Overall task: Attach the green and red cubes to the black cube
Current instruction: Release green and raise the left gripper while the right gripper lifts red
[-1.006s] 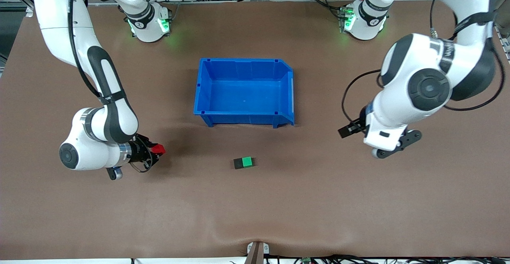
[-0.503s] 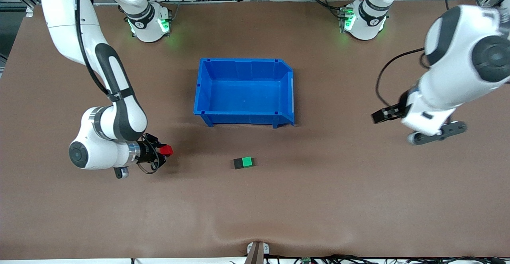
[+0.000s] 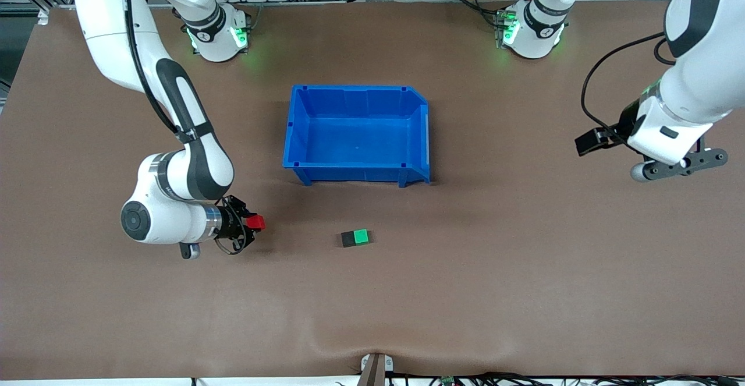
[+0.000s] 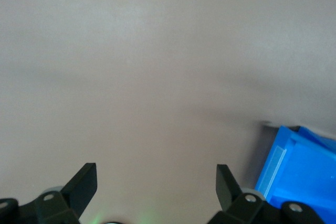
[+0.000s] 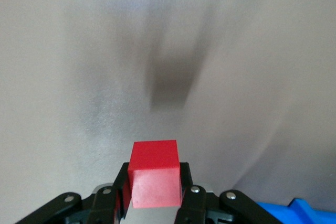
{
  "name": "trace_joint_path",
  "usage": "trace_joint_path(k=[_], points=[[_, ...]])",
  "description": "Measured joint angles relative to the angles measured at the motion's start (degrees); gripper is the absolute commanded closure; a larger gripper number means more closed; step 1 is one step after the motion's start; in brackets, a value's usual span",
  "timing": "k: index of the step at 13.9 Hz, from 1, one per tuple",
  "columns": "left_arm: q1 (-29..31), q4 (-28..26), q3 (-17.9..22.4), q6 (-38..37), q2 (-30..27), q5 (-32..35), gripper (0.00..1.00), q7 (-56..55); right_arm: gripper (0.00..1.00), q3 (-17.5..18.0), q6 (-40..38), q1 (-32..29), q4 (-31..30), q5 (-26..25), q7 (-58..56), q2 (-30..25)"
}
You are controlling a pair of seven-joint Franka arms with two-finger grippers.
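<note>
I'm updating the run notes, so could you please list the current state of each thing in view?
red cube: held off the table in the right gripper.
green cube: on the table, joined to the black cube.
black cube: on the table, touching the green cube.
blue bin: upright, nothing inside.
right gripper: shut on the red cube.
left gripper: open, holding nothing, over bare table.

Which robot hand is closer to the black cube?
The right one. The right end effector, gripping the red cube, hangs over the table toward the right arm's end from the black cube. The left end effector, open, hangs much farther off at the left arm's end.
</note>
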Motion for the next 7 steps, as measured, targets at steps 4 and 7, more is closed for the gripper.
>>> trace_joint_path(k=[4,7], points=[[-0.2,1.2,-0.1,-0.3,-0.2,0.0,0.0,0.0,1.0,0.0,1.7,2.1,0.0,0.0,4.9,0.1],[-0.4,2.8,-0.5,-0.3,-0.2,0.0,0.0,0.0,1.0,0.0,4.2,3.6,0.0,0.0,9.5,0.2]])
